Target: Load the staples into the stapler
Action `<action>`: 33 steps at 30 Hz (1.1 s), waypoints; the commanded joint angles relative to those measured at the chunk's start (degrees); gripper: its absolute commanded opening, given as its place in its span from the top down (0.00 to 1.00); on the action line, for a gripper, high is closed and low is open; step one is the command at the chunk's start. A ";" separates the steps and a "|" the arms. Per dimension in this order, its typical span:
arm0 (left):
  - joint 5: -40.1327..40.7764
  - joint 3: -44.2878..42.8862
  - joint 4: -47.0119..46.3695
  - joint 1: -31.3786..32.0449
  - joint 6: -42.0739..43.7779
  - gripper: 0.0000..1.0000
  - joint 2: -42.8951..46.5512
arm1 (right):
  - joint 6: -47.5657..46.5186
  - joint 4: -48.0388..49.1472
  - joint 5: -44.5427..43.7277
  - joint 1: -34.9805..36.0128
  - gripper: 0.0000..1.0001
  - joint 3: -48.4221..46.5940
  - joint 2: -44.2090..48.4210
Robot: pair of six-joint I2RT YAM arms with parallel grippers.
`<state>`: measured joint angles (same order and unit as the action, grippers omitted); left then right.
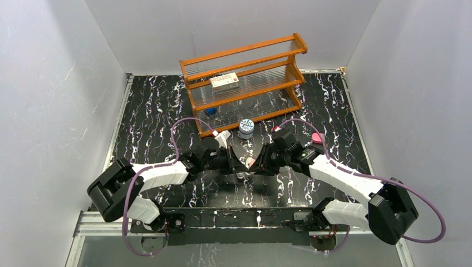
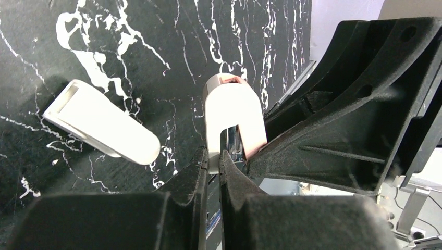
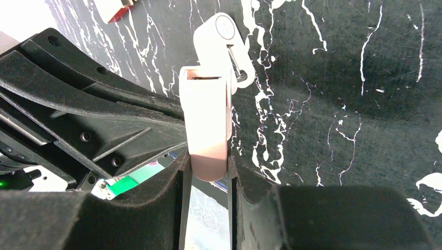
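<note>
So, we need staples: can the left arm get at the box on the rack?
Probably not: the box sits exposed on the rack, but the left tool is shut on the stapler.

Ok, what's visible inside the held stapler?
Between the stapler's white arms a silver metal channel shows; its lower part is covered by the left gripper's fingers, so whether staples are in it cannot be seen.
</note>
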<state>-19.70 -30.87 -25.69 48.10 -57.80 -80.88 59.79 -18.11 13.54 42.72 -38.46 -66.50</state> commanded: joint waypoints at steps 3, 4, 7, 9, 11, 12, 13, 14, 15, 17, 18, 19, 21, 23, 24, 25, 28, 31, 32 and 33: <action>0.28 -3.11 7.96 0.42 6.96 1.00 0.86 | -1.05 -1.31 -1.94 -4.12 0.85 -3.25 3.61; 0.21 -3.49 8.36 0.42 7.52 1.00 0.51 | -1.53 -2.17 -2.20 -4.73 0.85 -3.59 3.89; 0.00 -4.27 9.20 0.42 8.96 1.00 0.04 | -3.06 -4.43 -2.68 -6.67 0.85 -4.60 4.50; -0.06 -4.67 9.43 0.42 9.53 1.00 -0.06 | -3.74 -5.30 -2.34 -7.63 0.85 -5.03 4.79; -0.19 -5.01 9.44 0.42 10.08 1.00 -0.17 | -4.12 -5.69 -1.89 -8.20 0.85 -5.22 4.85; -0.21 -5.15 9.32 0.46 10.15 1.00 -0.28 | -4.22 -5.71 -1.64 -8.46 0.85 -5.16 4.94; -0.38 -5.24 8.94 0.42 10.23 1.00 -0.39 | -4.35 -5.56 -1.33 -8.61 0.85 -5.00 4.94; -0.90 -5.39 8.42 0.42 10.39 1.00 -0.58 | -4.52 -5.54 -1.28 -8.81 0.85 -4.97 4.91; -1.45 -5.69 8.04 0.42 10.63 1.00 -0.85 | -4.82 -5.53 -1.29 -9.10 0.84 -4.92 4.80; -3.01 -6.56 7.50 0.42 11.65 1.00 -1.55 | -5.74 -5.25 -0.92 -9.80 0.83 -4.99 4.59; -3.73 -6.88 7.04 0.43 12.06 1.00 -1.84 | -6.23 -5.27 -0.95 -10.29 0.83 -5.16 4.42; -4.66 -7.21 6.74 0.42 12.69 1.00 -2.12 | -6.74 -5.19 -1.01 -10.63 0.82 -5.40 4.23; -5.58 -7.84 7.08 0.42 14.36 1.00 -2.43 | -7.99 -5.18 -0.92 -12.16 0.81 -5.88 3.91; -6.25 -8.08 7.44 0.42 15.91 1.00 -2.13 | -9.29 -5.31 -0.40 -13.64 0.80 -6.53 3.47; -6.37 -8.19 7.80 0.42 16.83 1.00 -1.91 | -9.86 -5.58 0.09 -14.57 0.79 -6.87 3.14; -6.49 -8.13 8.08 0.42 17.59 1.00 -1.57 | -10.46 -6.06 0.62 -15.42 0.79 -7.31 2.81; -6.08 -7.74 8.51 0.42 19.89 1.00 -0.43 | -11.96 -7.22 2.18 -17.45 0.77 -8.53 1.81; -6.64 -7.41 7.80 0.44 21.50 1.00 -0.05 | -13.28 -7.64 3.47 -18.51 0.74 -9.52 0.98; -7.17 -7.44 7.43 0.43 21.78 1.00 -0.06 | -13.57 -7.58 3.92 -18.65 0.73 -9.75 0.61; -7.20 -7.56 7.16 0.47 21.73 1.00 -0.21 | -13.87 -7.45 4.42 -18.80 0.72 -9.98 0.28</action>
<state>-23.09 -37.98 -19.64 48.18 -39.72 -83.66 49.23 -26.85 19.25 25.54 -44.95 -65.36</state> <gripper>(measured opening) 0.047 0.348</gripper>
